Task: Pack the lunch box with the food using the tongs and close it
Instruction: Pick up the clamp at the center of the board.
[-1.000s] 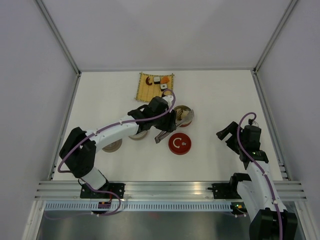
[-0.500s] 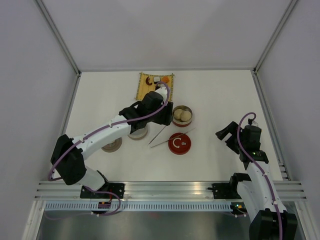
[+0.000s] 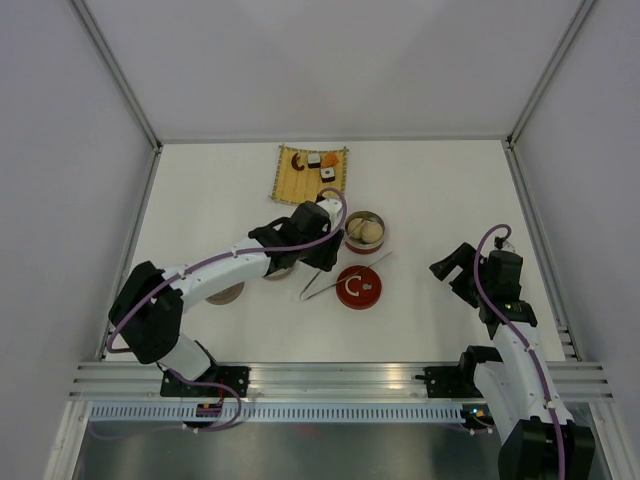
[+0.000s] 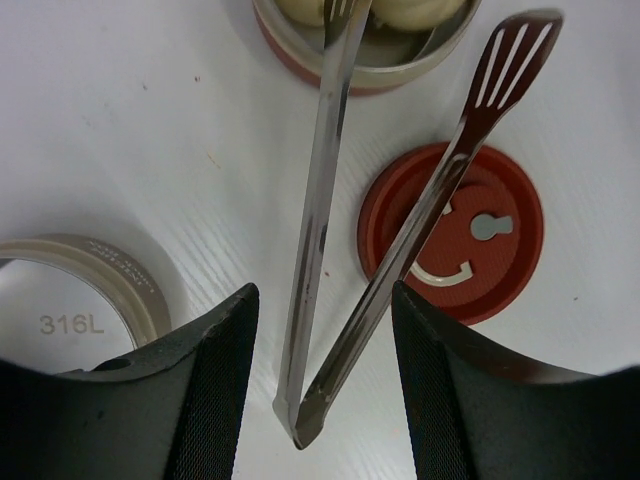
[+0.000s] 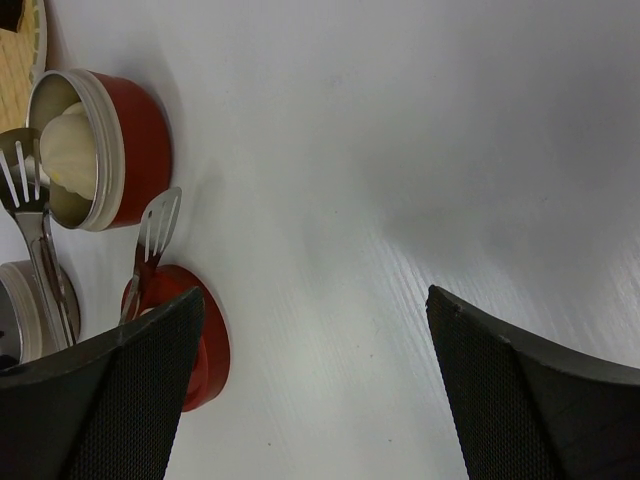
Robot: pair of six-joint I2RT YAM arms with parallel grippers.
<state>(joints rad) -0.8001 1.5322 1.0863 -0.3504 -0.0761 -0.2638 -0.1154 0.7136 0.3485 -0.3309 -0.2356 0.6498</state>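
Note:
The silver tongs (image 4: 322, 220) lie on the table in a narrow V. One tip rests on the rim of the lunch box tin (image 4: 300, 48) holding white buns (image 3: 364, 230); the other arm crosses the red lid (image 4: 480, 235). My left gripper (image 4: 322, 290) is open above the tongs' joined end. More food sits on the bamboo mat (image 3: 290, 180): a black-wrapped roll (image 3: 327, 174), an orange piece (image 3: 331, 158) and a dark red-brown piece (image 3: 298, 160). At the right, my right gripper (image 5: 315, 295) stands open over bare table.
An empty steel tin (image 4: 90, 290) marked 316L sits just left of my left fingers. Another tin (image 3: 222, 292) lies farther left under the left arm. White walls with metal rails enclose the table.
The left gripper let go of the tongs, swung up toward the mat, then came back down over the tongs' joined end. The tongs now lie on the table. The right arm stayed still.

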